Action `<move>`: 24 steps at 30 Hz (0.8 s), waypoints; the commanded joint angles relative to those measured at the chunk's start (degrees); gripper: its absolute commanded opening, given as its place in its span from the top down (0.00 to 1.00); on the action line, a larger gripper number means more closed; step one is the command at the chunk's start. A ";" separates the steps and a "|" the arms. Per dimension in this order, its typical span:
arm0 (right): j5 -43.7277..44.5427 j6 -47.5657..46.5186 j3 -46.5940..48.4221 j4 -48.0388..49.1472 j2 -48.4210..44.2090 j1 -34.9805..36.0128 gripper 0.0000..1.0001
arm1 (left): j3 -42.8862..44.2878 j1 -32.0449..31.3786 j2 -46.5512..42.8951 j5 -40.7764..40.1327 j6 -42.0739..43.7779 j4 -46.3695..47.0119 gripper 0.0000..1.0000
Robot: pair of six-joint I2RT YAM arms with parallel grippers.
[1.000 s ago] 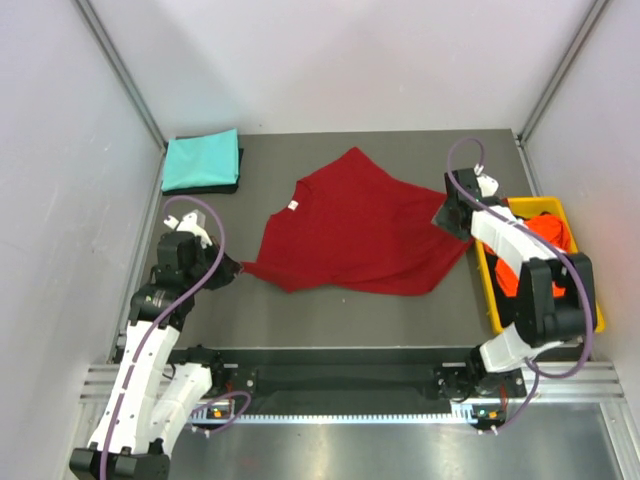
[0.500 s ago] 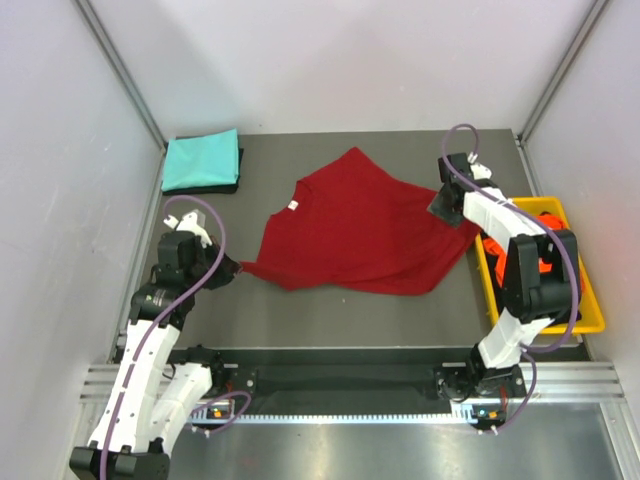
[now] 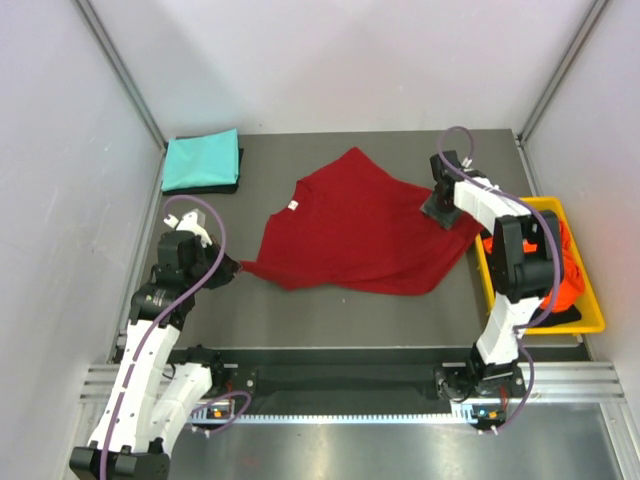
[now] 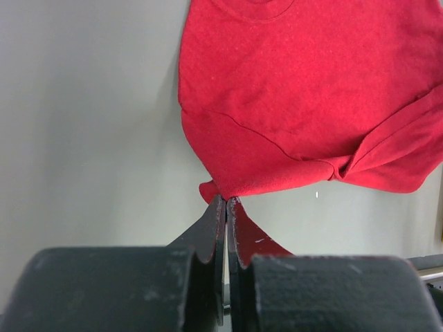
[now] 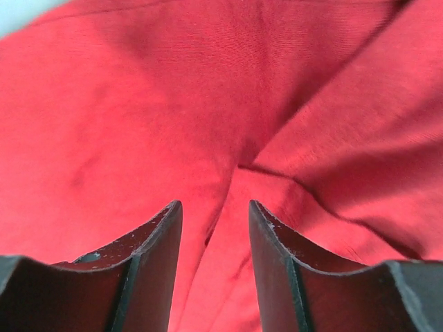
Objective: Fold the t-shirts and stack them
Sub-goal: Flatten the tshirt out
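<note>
The dark red t-shirt [image 3: 355, 230] lies spread and rumpled in the middle of the table. My left gripper [image 3: 232, 268] is shut on its near left corner, and the left wrist view shows the red cloth [image 4: 304, 104] pinched at the fingertips. My right gripper [image 3: 436, 212] is open, just above the shirt's right side. The right wrist view shows a fold of red cloth [image 5: 228, 138] between its spread fingers. A folded teal t-shirt [image 3: 201, 160] lies on a folded black t-shirt [image 3: 238, 172] at the back left. The orange t-shirt [image 3: 560, 270] lies in the yellow bin.
The yellow bin [image 3: 590, 320] stands at the table's right edge, close to the right arm. White walls and metal posts enclose the table on three sides.
My right gripper has moved back and left, from the shirt's right corner by the bin onto its right side. The left gripper has not moved.
</note>
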 commanded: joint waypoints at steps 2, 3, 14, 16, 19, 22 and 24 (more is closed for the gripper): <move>1.69 2.42 4.28 -3.54 4.69 -0.18 0.57 | 0.18 0.31 -1.12 -0.58 1.07 3.13 1.00; 2.48 2.86 4.98 -4.07 5.05 -0.18 0.57 | 0.18 0.22 -1.03 -0.58 1.07 3.04 1.00; 6.53 4.09 3.41 -3.11 7.25 -0.18 0.63 | 0.27 0.22 -1.29 -0.84 1.16 2.78 1.00; 6.53 4.00 3.23 -3.01 7.60 -0.44 0.64 | 0.27 0.31 -1.29 -0.84 1.16 2.78 1.00; 6.35 4.00 2.88 -2.84 8.22 -0.44 0.72 | 0.35 0.22 -1.29 -1.02 1.07 2.78 1.00; 7.23 3.83 2.53 -2.66 8.30 -0.44 0.82 | 0.18 0.31 -1.21 -1.11 0.98 2.78 1.00; 7.49 3.48 2.53 -2.67 8.30 -0.53 0.90 | 0.18 0.22 -1.21 -1.11 0.98 2.87 1.00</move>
